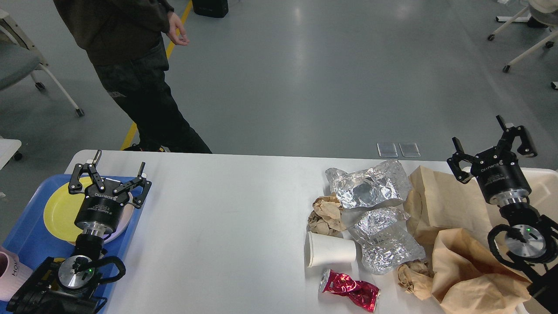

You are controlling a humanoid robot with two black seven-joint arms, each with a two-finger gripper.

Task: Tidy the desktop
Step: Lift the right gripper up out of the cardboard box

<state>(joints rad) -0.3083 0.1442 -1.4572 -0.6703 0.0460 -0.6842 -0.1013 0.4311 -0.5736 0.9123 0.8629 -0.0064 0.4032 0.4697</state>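
Desktop: desktop (pixel 226 218) spreads white across the lower half of our head view, its far edge with rounded corners toward the grey floor.
Left gripper: our left gripper (pixel 118 168) hangs over the blue tray with both fingers spread wide and nothing between them.
Right gripper: our right gripper (pixel 488 141) is raised over the far right end of the desktop, fingers parted, grasping nothing.
Blue tray: blue tray (pixel 26 237) sits on the left end of the desktop, partly under our left arm.
Plates: yellow plate (pixel 59 209) lies in the tray, with the rim of a paler plate (pixel 122 222) showing to its right.
Cup at left edge: pink cup (pixel 13 272) stands at the tray's near left, cut by the frame.
Litter cluster: 2 crumpled foil sheets lie right of centre, far foil (pixel 370 183) and near foil (pixel 386 240), almost touching.
Paper cup: white paper cup (pixel 329 249) lies on its side, mouth to the left, just beside the near foil.
Can: crushed red can (pixel 351 290) lies near the front edge, below the cup.
Brown paper: 1 wad (pixel 324 213) lies left of the foil, another wad (pixel 412 277) below it.
Bags: brown paper bags (pixel 453 218) are heaped at the right, beneath our right arm.
Bystander: person (pixel 130 65) in dark clothes stands beyond the far left corner.
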